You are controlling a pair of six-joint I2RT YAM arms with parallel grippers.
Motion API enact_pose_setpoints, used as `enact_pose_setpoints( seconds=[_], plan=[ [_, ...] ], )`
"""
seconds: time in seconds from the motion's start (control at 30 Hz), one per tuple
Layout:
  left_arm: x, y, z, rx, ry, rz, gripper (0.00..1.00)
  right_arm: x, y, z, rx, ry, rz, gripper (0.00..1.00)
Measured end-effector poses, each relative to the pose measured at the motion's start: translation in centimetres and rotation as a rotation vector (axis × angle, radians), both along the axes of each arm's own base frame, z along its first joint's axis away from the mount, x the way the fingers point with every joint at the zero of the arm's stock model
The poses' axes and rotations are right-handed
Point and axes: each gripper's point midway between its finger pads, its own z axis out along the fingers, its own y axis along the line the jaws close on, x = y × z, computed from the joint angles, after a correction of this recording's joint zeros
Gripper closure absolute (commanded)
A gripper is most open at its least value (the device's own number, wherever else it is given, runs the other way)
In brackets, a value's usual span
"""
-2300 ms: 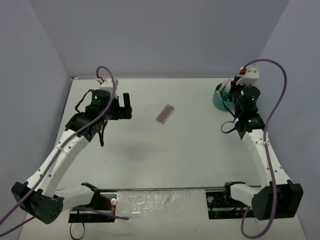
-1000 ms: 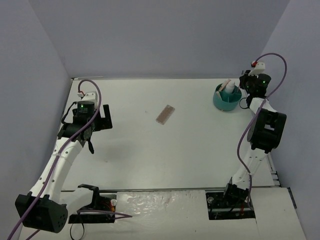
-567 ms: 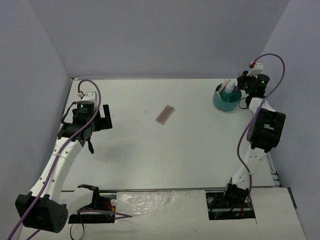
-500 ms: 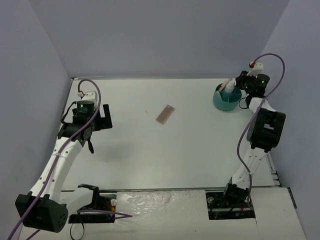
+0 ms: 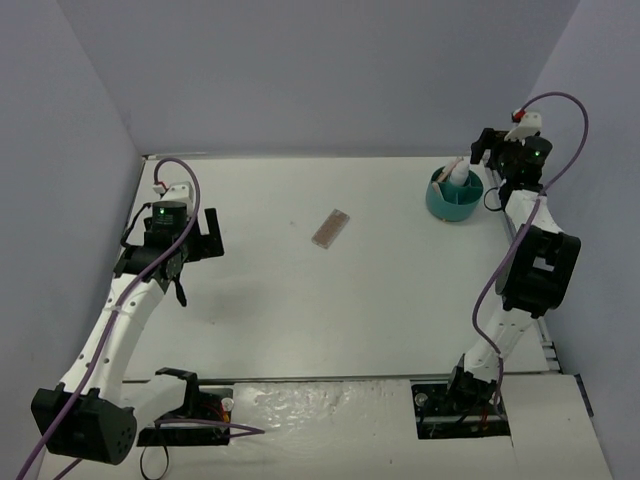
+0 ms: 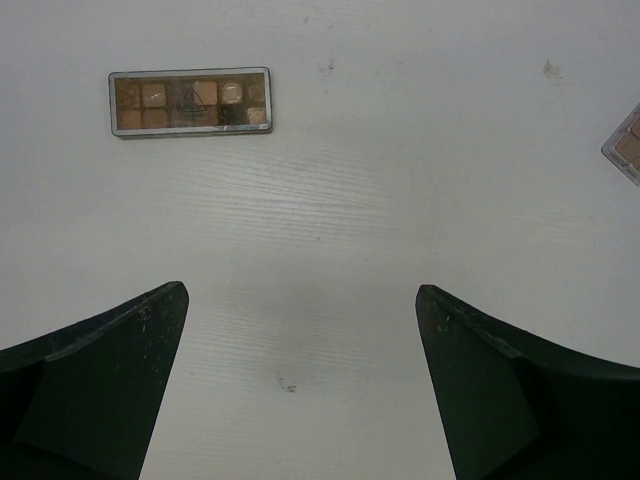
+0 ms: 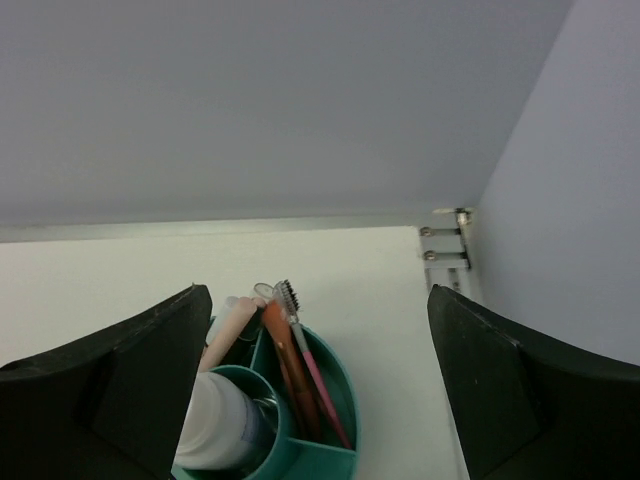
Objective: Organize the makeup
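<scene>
One brown-pink palette (image 5: 331, 227) lies flat mid-table. In the left wrist view a palette (image 6: 190, 101) lies ahead of my open left gripper (image 6: 300, 290), and the corner of a second palette (image 6: 625, 145) shows at the right edge. That gripper (image 5: 210, 235) hovers over the left of the table with nothing in it. My right gripper (image 7: 316, 292) stands open just above the teal tub (image 7: 345, 455), holding nothing. The tub holds a white bottle (image 7: 225, 425), an orange stick (image 7: 285, 370), a pink brush stick (image 7: 320, 385) and a pale pink stick (image 7: 225, 325).
The teal tub (image 5: 440, 205) stands at the table's far right, close to the back wall and the right wall. A metal bracket (image 7: 445, 245) sits at the table's far right corner. Both arm bases are at the near edge.
My right gripper has gone from shut to open and come down near the tub, leaving the sticks inside. The left arm has not moved in the last second.
</scene>
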Motion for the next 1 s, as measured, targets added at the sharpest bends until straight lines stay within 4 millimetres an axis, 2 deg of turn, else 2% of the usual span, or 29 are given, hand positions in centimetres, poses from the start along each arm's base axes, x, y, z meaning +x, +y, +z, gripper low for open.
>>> enact_pose_setpoints(
  seconds=[0.1,0.27,0.3,0.37,0.5,0.63,0.73,0.87,1.0],
  plan=[
    [-0.1,0.0,-0.1,-0.007,0.007,0.005,0.03,-2.2,-0.1,5.1,0.02,-0.054,-0.066,0.0],
    [-0.2,-0.1,-0.2,-0.016,0.013,0.001,0.03,-7.5,0.5,14.0,0.071,-0.172,-0.16,0.0],
    [-0.2,-0.2,-0.2,-0.017,0.014,0.0,0.03,-8.7,0.6,15.6,0.08,-0.196,-0.176,0.0],
    [-0.2,-0.3,-0.3,-0.023,0.018,-0.003,0.03,-11.1,0.8,17.2,0.102,-0.212,-0.216,0.0],
    [0.1,-0.3,-1.4,-0.018,0.058,-0.001,0.03,-16.1,2.1,16.9,0.165,-0.175,-0.261,0.0],
    [1.3,0.5,-3.3,-0.005,0.142,0.029,0.03,-19.5,4.7,15.0,0.266,-0.135,-0.215,0.0],
    [3.0,1.3,-4.6,0.029,0.206,0.025,0.03,-20.4,7.6,12.7,0.323,-0.081,-0.146,0.0],
    [5.5,2.4,-6.0,0.103,0.261,-0.03,0.03,-20.3,12.4,9.3,0.348,0.016,-0.024,0.0],
    [7.8,3.8,-8.1,0.151,0.315,-0.077,0.03,-20.6,16.2,7.6,0.327,0.073,0.073,0.0]
  ],
)
